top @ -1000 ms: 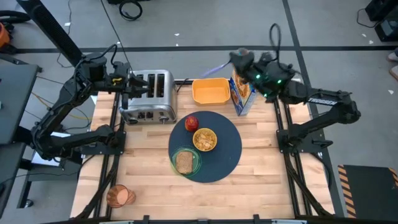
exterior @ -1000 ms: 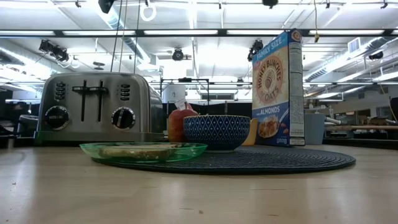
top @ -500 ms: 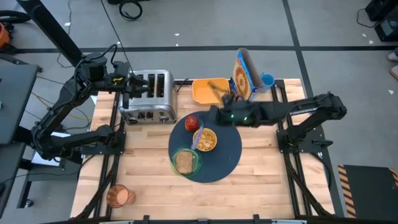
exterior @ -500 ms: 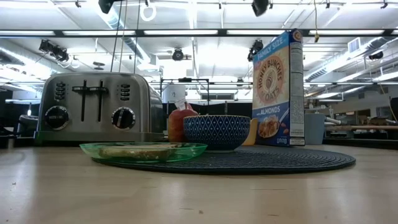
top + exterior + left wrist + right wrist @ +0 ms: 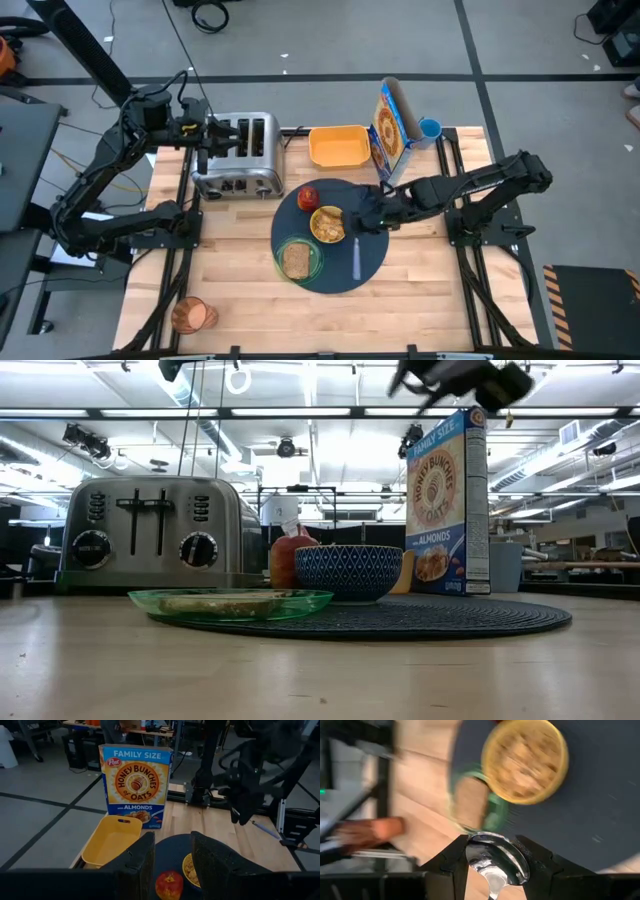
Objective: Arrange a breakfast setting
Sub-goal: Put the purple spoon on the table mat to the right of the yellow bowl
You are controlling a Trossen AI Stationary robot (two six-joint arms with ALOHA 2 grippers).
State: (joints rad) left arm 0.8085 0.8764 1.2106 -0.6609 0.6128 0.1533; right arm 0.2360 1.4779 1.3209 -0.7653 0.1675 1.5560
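The dark blue-grey round mat [image 5: 372,255] lies mid-table. On it stand the cereal bowl [image 5: 328,225], the red apple [image 5: 308,197] and the green plate [image 5: 312,262] with the toast slice [image 5: 296,260]. The amber cup [image 5: 192,315] stands at the near left corner. My right gripper [image 5: 366,220] is above the mat just right of the bowl, shut on the pale spoon [image 5: 357,258]. My left gripper [image 5: 172,865] is open and empty above the toaster [image 5: 238,155]. My right gripper pinches the spoon between its two fingers [image 5: 451,865]; the spoon's rounded bowl part [image 5: 495,857] shows right between them. From the high view the spoon reaches from the fingers toward the table's near edge [image 5: 357,268], above the mat right of the bowl. It does not show at mat level in the low view.
A yellow container [image 5: 337,146], a tall cereal box [image 5: 390,130] and a blue cup [image 5: 429,128] stand along the far edge. Bare wood lies left and right of the mat.
My right gripper has swung with the spoon from the far edge by the cereal box toward the mat, passed over the bowl, and now stands just right of it. The spoon has turned and now points toward the near edge.
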